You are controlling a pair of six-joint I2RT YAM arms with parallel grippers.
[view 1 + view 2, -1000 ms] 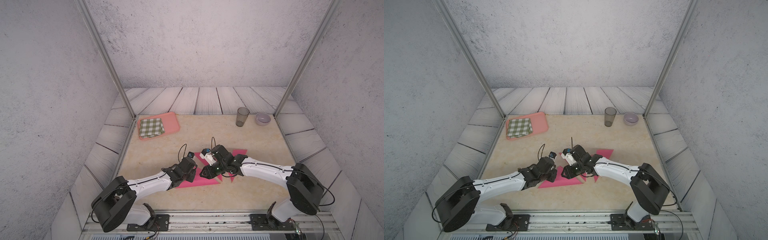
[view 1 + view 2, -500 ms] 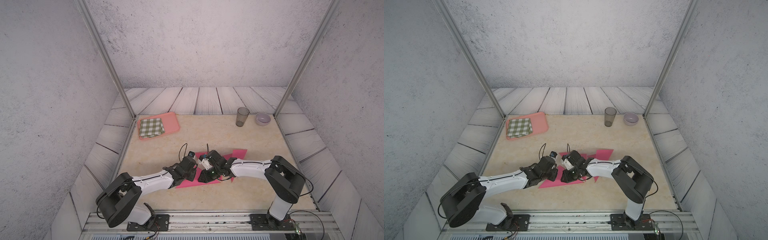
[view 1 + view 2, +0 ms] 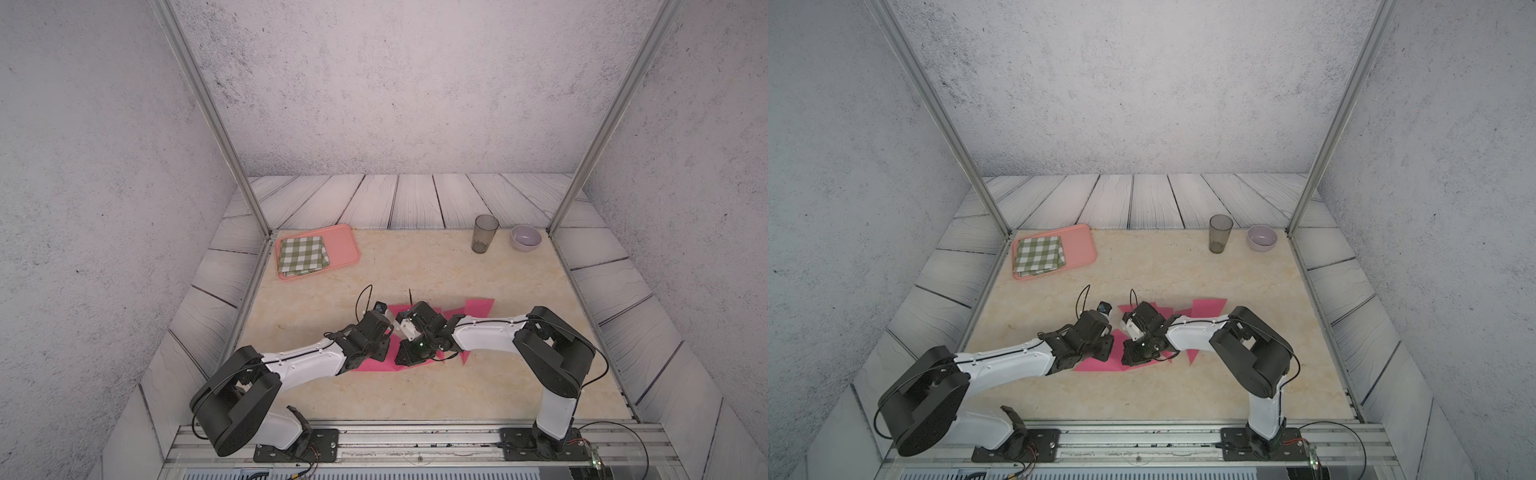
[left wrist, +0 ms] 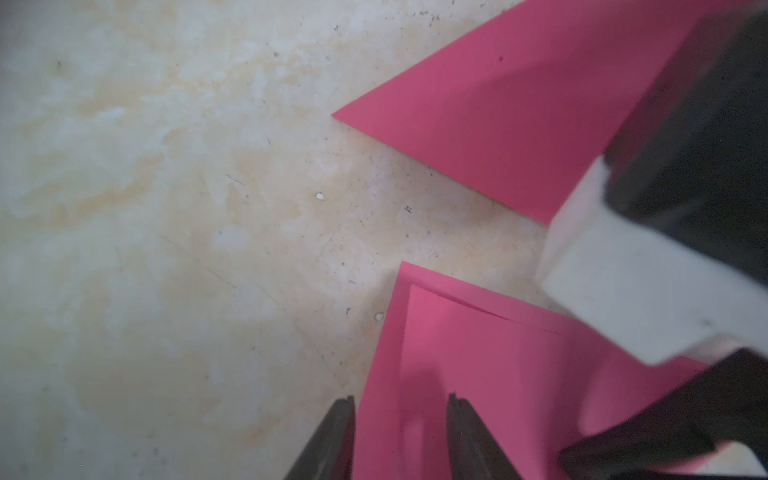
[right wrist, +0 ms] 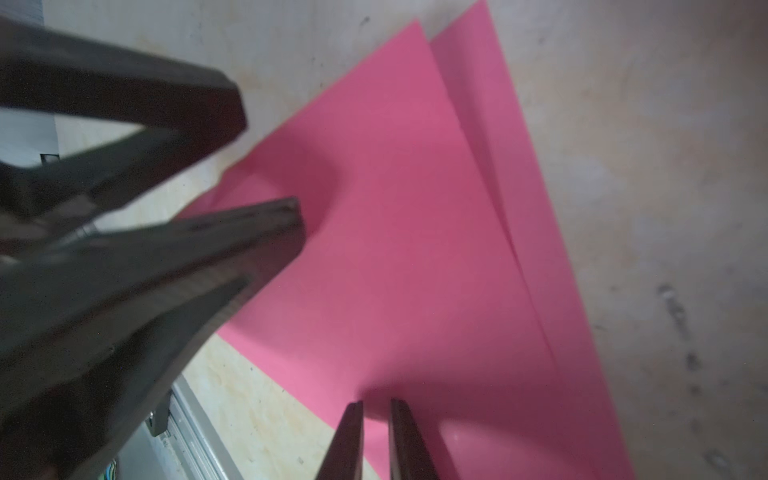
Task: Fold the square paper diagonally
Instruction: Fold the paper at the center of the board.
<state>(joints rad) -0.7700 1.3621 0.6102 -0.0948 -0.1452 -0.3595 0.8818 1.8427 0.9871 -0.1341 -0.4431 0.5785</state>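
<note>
The pink square paper (image 3: 478,306) lies flat on the desk (image 3: 415,266), on the robot-base side of the pink tray (image 3: 347,245) and well apart from it. In both top views the 2 arms cover its middle, and pink corners show on either side of them.

The wrist views show the paper doubled over into 2 layers. The upper layer's edges run just inside the lower layer's edges and are not flush with them. In the left wrist view a second pink point of paper shows past the folded corner, with bare desk between them.

Left gripper (image 4: 401,415): the jaws are released and stand well apart. 1 tip is over bare desk and 1 is over the upper layer, so the paper's edge passes between them. They grasp nothing.

Right gripper (image 5: 376,419): it sits just beside the left gripper, over the paper near 1 edge. The jaws are almost together with a narrow slit left, and pink shows through the slit. They are not clamped on the sheet.

A green checked cloth (image 3: 302,255) lies folded on the tray. A dark tumbler (image 3: 483,239) and a pale bowl (image 3: 525,237) stand along the same far desk edge as the tray. Both are well apart from the tray, toward the right arm's side.
</note>
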